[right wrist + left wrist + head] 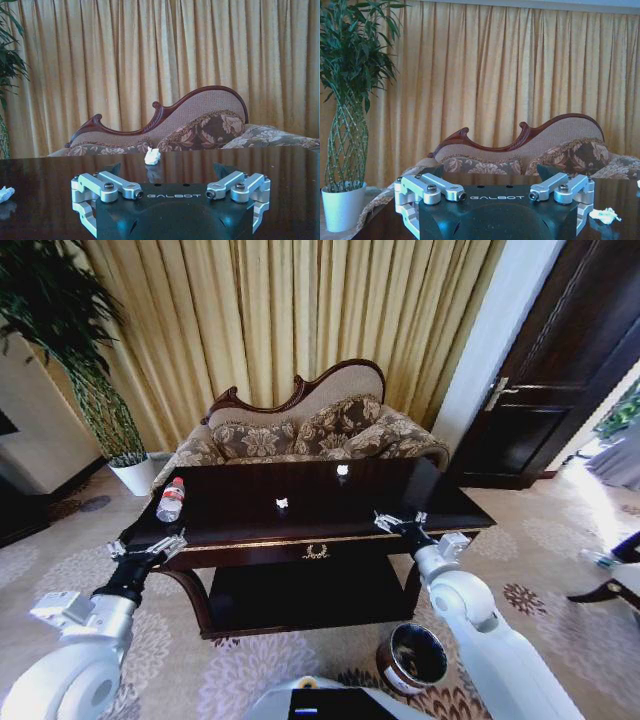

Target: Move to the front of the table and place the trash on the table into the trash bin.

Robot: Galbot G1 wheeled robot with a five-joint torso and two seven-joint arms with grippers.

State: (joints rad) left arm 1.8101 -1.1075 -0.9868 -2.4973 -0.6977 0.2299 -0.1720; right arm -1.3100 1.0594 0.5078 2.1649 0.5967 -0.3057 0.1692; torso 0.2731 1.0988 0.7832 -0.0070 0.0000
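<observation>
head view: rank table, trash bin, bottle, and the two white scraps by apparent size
1. table
2. trash bin, though it sits nearer the camera
3. bottle
4. two scraps: look alike, no ranking

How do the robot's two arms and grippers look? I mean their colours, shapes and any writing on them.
Both arms have rounded, glossy white shells that end in black wrists. The left gripper and right gripper look alike: a black body bearing the word GALBOT in pale letters, with silver metal finger linkages held by round bolts. The fingertips are dark. No loose cables show.
</observation>
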